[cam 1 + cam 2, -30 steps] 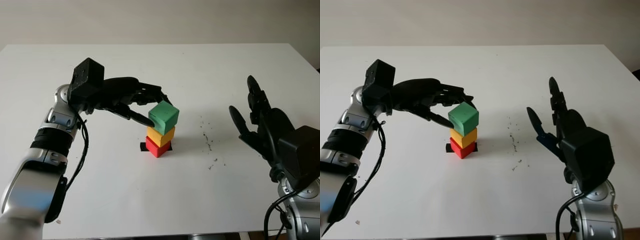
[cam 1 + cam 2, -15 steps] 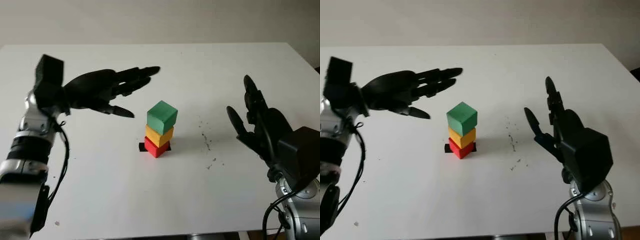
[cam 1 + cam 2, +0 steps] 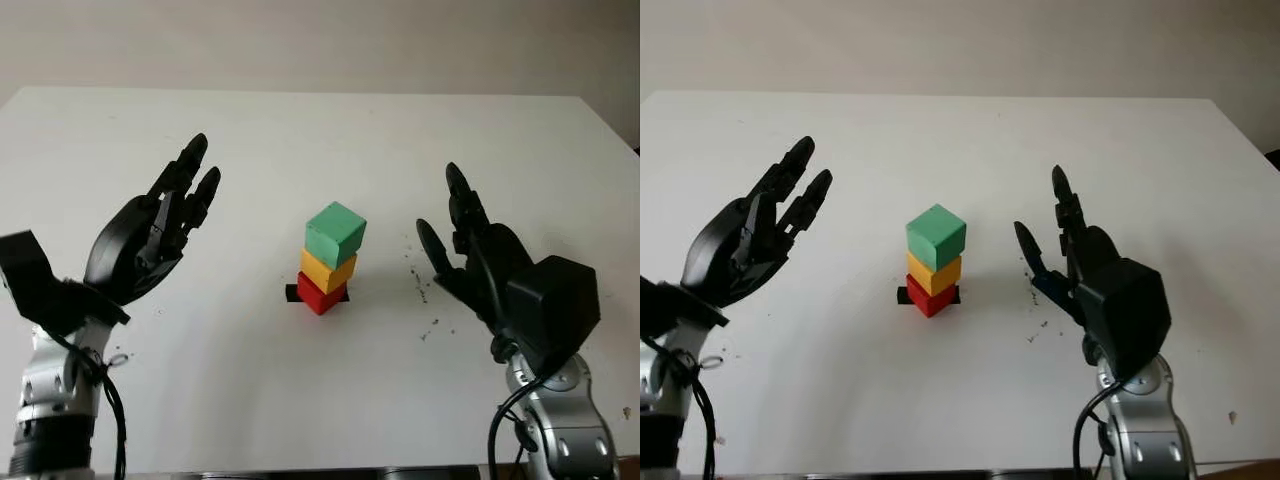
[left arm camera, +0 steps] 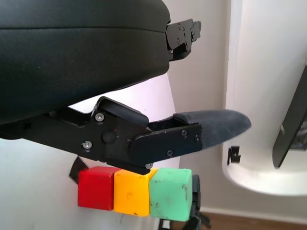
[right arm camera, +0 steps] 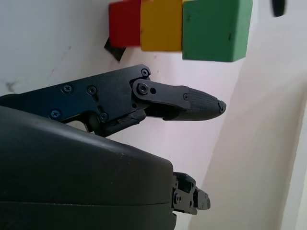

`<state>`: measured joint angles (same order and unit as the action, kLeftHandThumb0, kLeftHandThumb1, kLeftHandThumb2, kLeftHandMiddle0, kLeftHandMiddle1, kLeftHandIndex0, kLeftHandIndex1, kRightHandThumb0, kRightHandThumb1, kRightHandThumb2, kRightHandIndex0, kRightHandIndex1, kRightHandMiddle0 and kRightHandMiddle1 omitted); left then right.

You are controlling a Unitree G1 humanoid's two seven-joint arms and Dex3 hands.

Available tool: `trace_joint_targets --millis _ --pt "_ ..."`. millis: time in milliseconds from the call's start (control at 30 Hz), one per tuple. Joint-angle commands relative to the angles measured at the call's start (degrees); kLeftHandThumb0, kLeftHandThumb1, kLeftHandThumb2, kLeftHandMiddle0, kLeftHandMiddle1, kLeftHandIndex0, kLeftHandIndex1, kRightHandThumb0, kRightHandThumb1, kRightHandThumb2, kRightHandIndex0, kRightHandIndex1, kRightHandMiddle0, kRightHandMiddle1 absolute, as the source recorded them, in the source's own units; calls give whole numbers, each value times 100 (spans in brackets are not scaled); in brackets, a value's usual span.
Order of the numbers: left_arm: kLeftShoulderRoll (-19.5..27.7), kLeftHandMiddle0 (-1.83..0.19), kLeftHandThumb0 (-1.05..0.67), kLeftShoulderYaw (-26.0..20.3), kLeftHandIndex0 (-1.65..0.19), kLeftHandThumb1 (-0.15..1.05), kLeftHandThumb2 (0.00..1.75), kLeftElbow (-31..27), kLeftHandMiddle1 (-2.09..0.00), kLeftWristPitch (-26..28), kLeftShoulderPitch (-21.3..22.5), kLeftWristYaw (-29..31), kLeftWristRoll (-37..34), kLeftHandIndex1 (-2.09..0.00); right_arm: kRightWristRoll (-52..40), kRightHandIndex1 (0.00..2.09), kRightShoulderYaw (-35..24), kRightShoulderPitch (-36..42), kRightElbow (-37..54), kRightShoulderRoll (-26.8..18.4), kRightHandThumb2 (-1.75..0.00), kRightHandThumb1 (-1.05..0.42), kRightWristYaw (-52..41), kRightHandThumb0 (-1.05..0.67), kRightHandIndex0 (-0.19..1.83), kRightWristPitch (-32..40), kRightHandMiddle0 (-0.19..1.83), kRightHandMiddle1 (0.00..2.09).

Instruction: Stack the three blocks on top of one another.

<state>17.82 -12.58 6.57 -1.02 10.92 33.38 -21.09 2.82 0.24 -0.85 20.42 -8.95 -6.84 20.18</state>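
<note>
- The white table takes most of the head views. It reaches back to a plain light wall, and the block tower stands near its middle.
- The left hand is held up in the air over the left part of the table, well apart from the tower. It is open and holds nothing, and its palm faces toward the blocks.
- The right hand is also raised, over the right part of the table, on the other side of the tower and apart from it. It is open too, with nothing in it, and the palm is turned toward the blocks.
- The green block is the biggest of the three and sits on top of the tower. It is turned a little compared with the block under it, and its edge stands out past that block.
- The yellow block is in the middle, touching the green block above and the red block below.
- The red block is at the bottom and stands on the table. No hand touches any block.
- A small black mark lies on the table under the red block and shows at its left side.
- Some small dark specks are spread on the table between the tower and the right hand.
</note>
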Motion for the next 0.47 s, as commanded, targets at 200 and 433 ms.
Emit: trace_joint_targets --millis 200,433 --pt "-721 19 -73 281 19 105 77 -619 0 -120 -520 -869 192 0 -190 0 175 65 -388 705 -67 -105 414 -66 -19 -407 -19 0" --pt "-919 19 -75 503 19 105 76 -1008 0 232 -725 -1207 174 0 -273 0 259 298 -411 862 -76 -105 452 -61 -19 -446 -19 0"
